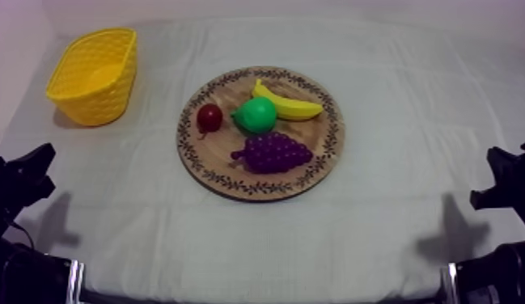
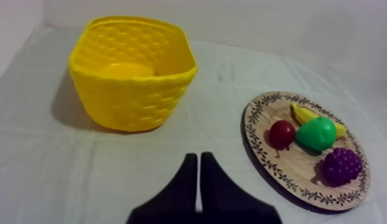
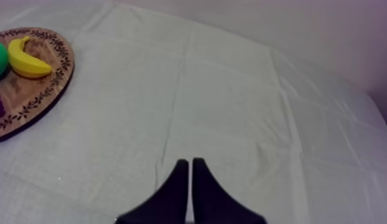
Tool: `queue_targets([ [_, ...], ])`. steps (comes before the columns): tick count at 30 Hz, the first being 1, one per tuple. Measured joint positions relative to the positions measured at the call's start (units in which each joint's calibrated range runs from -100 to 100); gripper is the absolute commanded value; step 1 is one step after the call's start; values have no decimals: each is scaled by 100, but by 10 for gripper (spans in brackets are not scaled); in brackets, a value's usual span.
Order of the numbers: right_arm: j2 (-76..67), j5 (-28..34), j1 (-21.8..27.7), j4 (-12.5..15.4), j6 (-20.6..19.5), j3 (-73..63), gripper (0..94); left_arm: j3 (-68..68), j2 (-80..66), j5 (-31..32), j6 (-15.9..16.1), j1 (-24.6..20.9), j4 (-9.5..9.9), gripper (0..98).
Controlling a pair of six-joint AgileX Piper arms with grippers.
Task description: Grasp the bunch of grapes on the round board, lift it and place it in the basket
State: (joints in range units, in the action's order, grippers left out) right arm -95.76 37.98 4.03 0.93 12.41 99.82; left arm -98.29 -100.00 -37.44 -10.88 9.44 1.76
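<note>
Bunch of grapes [image 1: 273,152]: lies on the wooden board [image 1: 265,192], on the side nearer the arms, purple, apart from both grippers. Just behind it, the green pear [image 1: 256,115]; touching it or merely close, hard to tell from above. Beside the pear, toward the left arm's side, the small red fruit [image 1: 209,117]. Behind the pear and toward the right arm's side, the banana [image 1: 288,103], curved along the far rim.

Wooden board: sits mid-table on the grey-white cloth [image 1: 395,210], patterned rim all round, all four fruits on it.

Yellow basket [image 1: 95,101]: stands upright at the far left of the table, mouth up, well apart from the board.

Left gripper [image 2: 198,158]: is raised at the table's left edge, black fingers pressed together into a narrow wedge, pinching nothing. Points at the cloth between basket and board, near neither.

Right gripper [image 3: 190,162]: is raised at the table's right edge, fingers likewise flat against each other, gripping nothing. Hangs over bare cloth, well apart from the board.
</note>
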Motion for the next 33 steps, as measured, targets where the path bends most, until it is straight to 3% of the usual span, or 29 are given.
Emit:
queue_targets([
  [15,0,0,0,0,0,0,3,0,0,0,53,128,0,0],
  [22,0,0,0,0,0,0,3,36,0,-23,0,941,7,0],
  [28,0,0,0,0,0,0,3,243,53,-518,-204,1695,-5,0],
  [33,0,0,0,0,0,0,3,273,455,-477,98,1962,-329,0],
])
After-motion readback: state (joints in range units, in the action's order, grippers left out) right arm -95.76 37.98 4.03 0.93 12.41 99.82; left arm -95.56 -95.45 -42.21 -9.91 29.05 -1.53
